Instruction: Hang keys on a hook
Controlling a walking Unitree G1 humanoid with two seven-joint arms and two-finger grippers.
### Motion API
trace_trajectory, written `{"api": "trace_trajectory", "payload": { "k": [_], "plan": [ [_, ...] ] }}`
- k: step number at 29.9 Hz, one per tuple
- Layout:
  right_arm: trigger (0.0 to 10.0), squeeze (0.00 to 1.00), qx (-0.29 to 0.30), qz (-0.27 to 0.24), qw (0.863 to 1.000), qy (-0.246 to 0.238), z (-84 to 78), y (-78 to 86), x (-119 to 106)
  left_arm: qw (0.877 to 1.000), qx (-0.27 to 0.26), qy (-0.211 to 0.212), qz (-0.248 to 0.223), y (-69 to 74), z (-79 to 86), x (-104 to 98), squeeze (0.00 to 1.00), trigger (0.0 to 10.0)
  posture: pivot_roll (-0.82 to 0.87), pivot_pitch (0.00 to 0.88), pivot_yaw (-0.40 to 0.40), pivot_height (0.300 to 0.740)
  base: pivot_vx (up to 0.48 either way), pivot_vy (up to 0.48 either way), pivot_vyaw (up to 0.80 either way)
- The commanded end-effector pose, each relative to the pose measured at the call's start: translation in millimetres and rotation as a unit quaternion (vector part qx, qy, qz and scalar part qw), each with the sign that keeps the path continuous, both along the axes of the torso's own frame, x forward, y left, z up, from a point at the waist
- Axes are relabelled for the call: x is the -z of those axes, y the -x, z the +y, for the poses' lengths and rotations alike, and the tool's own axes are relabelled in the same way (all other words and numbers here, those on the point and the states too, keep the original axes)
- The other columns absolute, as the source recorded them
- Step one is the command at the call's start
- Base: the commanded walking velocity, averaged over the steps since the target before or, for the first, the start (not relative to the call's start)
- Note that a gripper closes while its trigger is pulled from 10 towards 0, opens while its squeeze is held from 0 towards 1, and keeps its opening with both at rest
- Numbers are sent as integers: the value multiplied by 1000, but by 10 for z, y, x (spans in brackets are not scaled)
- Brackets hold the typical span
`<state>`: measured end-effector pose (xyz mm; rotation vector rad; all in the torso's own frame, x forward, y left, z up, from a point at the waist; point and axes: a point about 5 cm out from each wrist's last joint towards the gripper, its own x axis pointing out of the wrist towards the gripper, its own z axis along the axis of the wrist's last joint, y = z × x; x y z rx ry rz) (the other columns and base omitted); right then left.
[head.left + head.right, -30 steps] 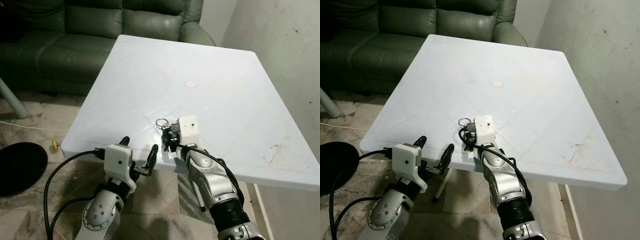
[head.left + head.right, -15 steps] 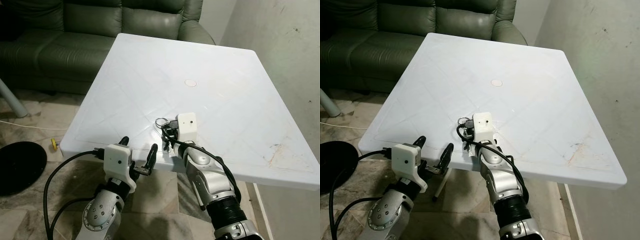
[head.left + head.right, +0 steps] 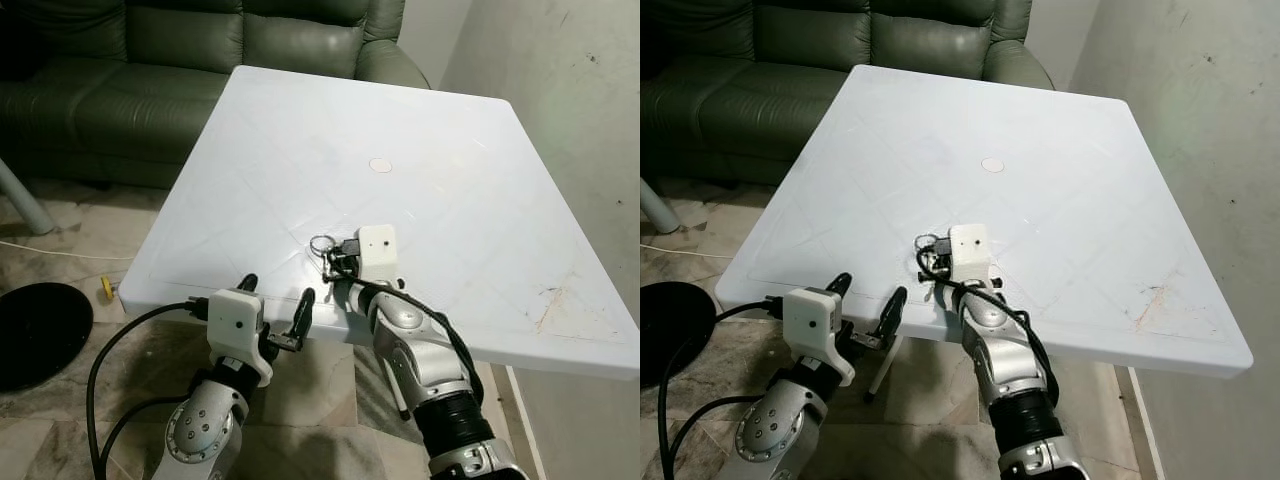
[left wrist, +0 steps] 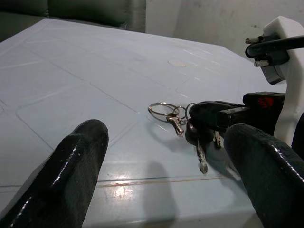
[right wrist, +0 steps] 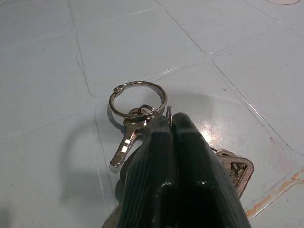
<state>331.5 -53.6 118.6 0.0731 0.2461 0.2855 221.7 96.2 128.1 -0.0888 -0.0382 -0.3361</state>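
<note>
A bunch of keys (image 3: 325,246) on a silver ring (image 5: 137,97) lies on the white table (image 3: 420,120), near its front edge. My right gripper (image 3: 340,264) is down at the table surface, shut on the bunch just behind the ring. In the right wrist view its fingertips (image 5: 173,137) press together over the keys, and the ring sticks out ahead of them. My left gripper (image 3: 278,290) is open in front of the table's edge, a little to the left of the keys (image 4: 199,142), and holds nothing.
A dark green sofa (image 3: 150,60) stands behind the table. A grey wall (image 3: 590,120) runs close along the right side. A black round object (image 3: 35,335) and a small yellow item (image 3: 107,289) lie on the tiled floor at the left.
My right gripper has edged slightly forward over the table at the keys. The key ring stays in the same spot. The left arm has not moved.
</note>
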Motion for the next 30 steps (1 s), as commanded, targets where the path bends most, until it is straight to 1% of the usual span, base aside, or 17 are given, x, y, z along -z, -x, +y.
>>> {"api": "trace_trajectory", "payload": {
  "k": [1,4,6,7,9,12,13,15,16,17,18,21,23,25,26,27,30],
  "plan": [
    [0,0,6,9,1000,1,-14,-11,24,1000,4,8,-2,24,-31,-37,0,10000,80,132,-137,740,0,0,0],
    [0,0,11,3,1000,1,-18,-14,14,1000,5,8,-2,24,-31,-36,0,10000,80,132,-137,740,0,0,0],
    [0,0,10,-19,1000,-9,-26,-29,-70,1000,4,7,-3,9,-21,-38,0,10000,79,135,-135,740,0,0,0],
    [9961,0,2,-43,999,-16,-31,-35,-147,1000,2,8,-4,-5,-15,-47,0,10000,79,135,-135,740,0,0,0],
    [10000,0,-6,-68,997,-27,-37,-43,-225,1000,-2,15,-3,-24,-9,-51,0,10000,72,130,-131,740,0,0,0],
    [10000,0,-4,-85,995,-50,-71,-59,-306,1000,-3,20,-4,-49,-11,-61,0,10000,72,130,-131,740,0,0,0],
    [10000,0,-6,-104,993,-55,-103,-79,-373,1000,-5,26,-5,-80,-14,-67,0,10000,61,119,-127,740,0,0,0],
    [10000,0,-9,-116,990,-74,-131,-94,-444,999,-11,39,-3,-119,-13,-77,0,10000,57,115,-124,740,0,0,0],
    [10000,0,-14,-127,987,-99,-146,-98,-502,999,-18,50,0,-150,-5,-81,0,10000,52,110,-121,740,0,0,0],
    [10000,0,-12,-142,985,-101,-166,-98,-547,998,-23,59,0,-171,2,-91,0,10000,52,110,-121,740,0,0,0],
    [10000,0,-9,-164,982,-99,-204,-104,-613,997,-34,75,1,-220,19,-106,0,10000,48,104,-117,740,0,0,0],
    [10000,0,-12,-194,974,-116,-265,-107,-734,992,-70,100,6,-352,85,-126,0,10000,41,91,-113,740,0,0,0],
    [10000,0,-10,-201,972,-117,-285,-108,-766,991,-76,109,5,-401,109,-140,0,10000,37,86,-111,740,0,0,0],
    [10000,0,0,-207,971,-119,-326,-125,-809,989,-88,120,-2,-507,154,-181,0,10000,33,73,-106,740,0,0,0],
    [10000,0,0,-207,971,-119,-326,-125,-809,989,-88,120,-2,-507,154,-181,0,10000,33,73,-106,740,0,0,0],
    [10000,0,9,-222,967,-126,-380,-134,-869,986,-107,124,-12,-644,216,-239,0,10000,28,56,-103,740,0,0,0],
    [10000,0,20,-239,962,-131,-452,-136,-939,984,-133,115,-31,-826,305,-336,0,10000,25,46,-101,740,0,0,0]
  ]
}}
